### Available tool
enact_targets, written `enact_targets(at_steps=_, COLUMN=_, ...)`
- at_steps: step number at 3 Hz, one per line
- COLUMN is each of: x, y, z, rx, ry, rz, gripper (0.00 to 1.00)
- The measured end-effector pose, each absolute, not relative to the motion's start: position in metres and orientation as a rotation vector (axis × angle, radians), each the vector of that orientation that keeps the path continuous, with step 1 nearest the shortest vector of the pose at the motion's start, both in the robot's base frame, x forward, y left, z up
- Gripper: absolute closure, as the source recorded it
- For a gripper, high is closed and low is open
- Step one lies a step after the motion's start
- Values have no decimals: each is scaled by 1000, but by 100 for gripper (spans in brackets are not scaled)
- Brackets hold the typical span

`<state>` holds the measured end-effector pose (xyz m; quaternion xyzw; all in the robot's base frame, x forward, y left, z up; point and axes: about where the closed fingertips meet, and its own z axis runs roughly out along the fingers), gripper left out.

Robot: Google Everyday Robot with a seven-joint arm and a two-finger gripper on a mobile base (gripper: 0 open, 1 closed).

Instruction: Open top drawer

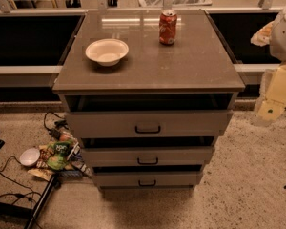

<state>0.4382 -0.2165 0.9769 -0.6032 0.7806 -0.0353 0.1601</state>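
Three grey drawers counted in the table [181, 66], stacked one under another. Found the top drawer [109, 123] uppermost, directly under the tabletop — tallest and widest front, with a small black handle [148, 129] at centre. Judged to stand a little out of the frame, going by the dark gap above its front; not fully open.

Located the gripper [270, 109] at the right edge of view, off the table's right corner and well apart from the handle, well above drawer height. Fully open, with nothing held.

Risks flagged:
- Could catch the wrong handle — the lower drawers [181, 155] carry near-identical loops.
- Could slip off so small a loop if closed off-centre.
- Could clip the table's right front corner if brought down and across from the present position.
- Could rock the table with a sharp pull and topple the can [168, 27], upright near the back edge. Rated the bowl [107, 51] less exposed, being low and wide.
- Could foul the litter [57, 154] on the floor at left if the base shifts that way.
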Motion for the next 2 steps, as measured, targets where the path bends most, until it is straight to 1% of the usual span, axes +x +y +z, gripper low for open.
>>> enact_targets(at_steps=1, x=438, y=-216, z=977, rx=-1723, ry=2230, rz=-101, gripper=0)
enact_targets(at_steps=2, x=449, y=-211, z=956, rx=-1719, ry=2203, rz=-76, gripper=0)
